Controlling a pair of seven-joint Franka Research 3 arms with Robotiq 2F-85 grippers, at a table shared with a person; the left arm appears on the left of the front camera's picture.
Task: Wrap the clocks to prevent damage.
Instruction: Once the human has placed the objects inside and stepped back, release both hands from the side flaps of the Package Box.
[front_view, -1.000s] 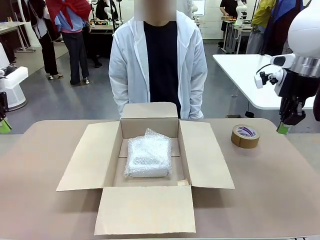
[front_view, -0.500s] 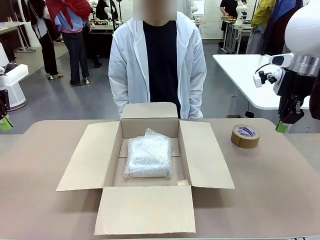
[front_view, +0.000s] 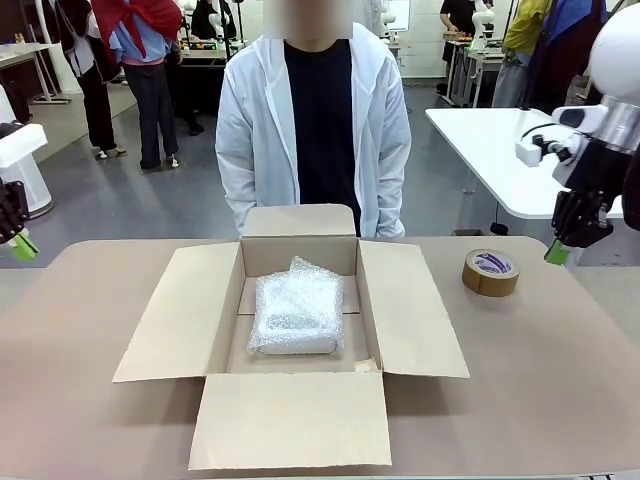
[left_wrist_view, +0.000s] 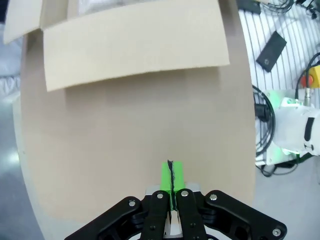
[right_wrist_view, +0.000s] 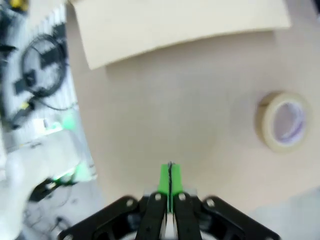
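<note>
Left gripper (front_view: 22, 244) hangs off the table's (front_view: 560, 390) left edge, pads pinched together on nothing. The bubble-wrapped clocks (front_view: 297, 312) sit inside the open box (front_view: 405, 320) mid-table, and the right gripper (front_view: 556, 253) hovers clamped and empty past the tape roll (front_view: 490, 272). My worry: nothing's taped, so an arm clipping a flap could shove the box and loosen the wrap.

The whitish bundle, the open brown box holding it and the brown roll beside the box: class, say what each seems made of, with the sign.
Whitish pillow-like bundle: likely plastic bubble wrap, translucent, glossy, dimpled with small bubbles.
Open brown box: cardboard, matt, with stiff flat flaps folded outward.
Brown roll: probably packing tape, a smooth band wound in a ring; paper or plastic, unclear.
</note>
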